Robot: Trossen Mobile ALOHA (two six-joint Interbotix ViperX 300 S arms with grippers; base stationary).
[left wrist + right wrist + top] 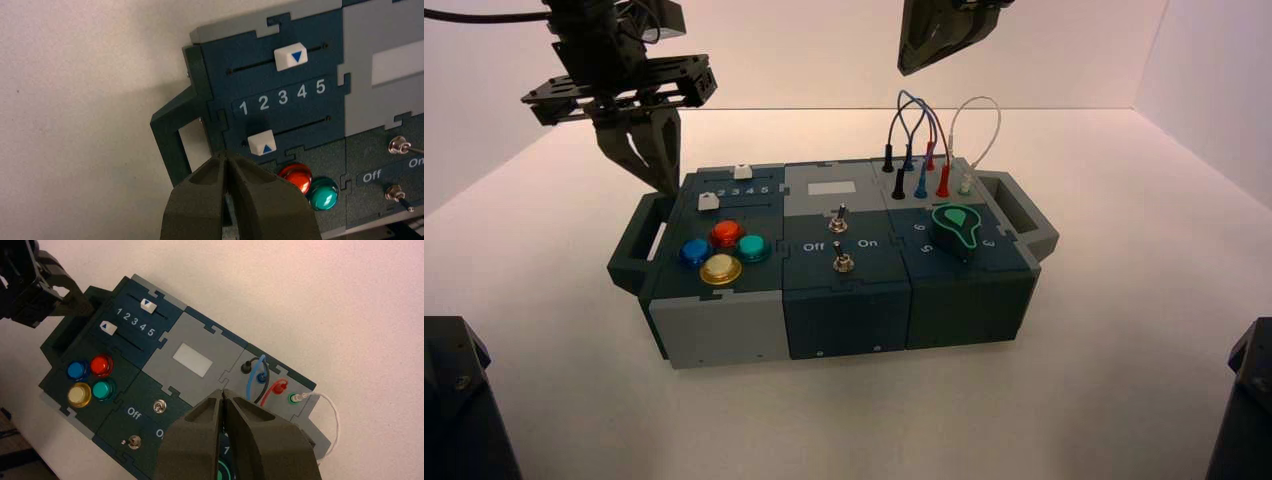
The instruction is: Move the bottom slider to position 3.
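Bottom slider (262, 143) between 1 and 2

Looks like a robotics lab test cell, not a home or shop. Plain white walls (824, 50) closing in a bare white table (1074, 400) on three sides. Below the left gripper (649, 160), a purpose-built practice box (844, 310) of dark teal and grey snap-together panels, fitted with coloured buttons (722, 252), toggle switches (840, 240), numbered sliders and looped patch wires (919, 120) near the right gripper (939, 45). Dark equipment blocks (464, 400) at both near corners.
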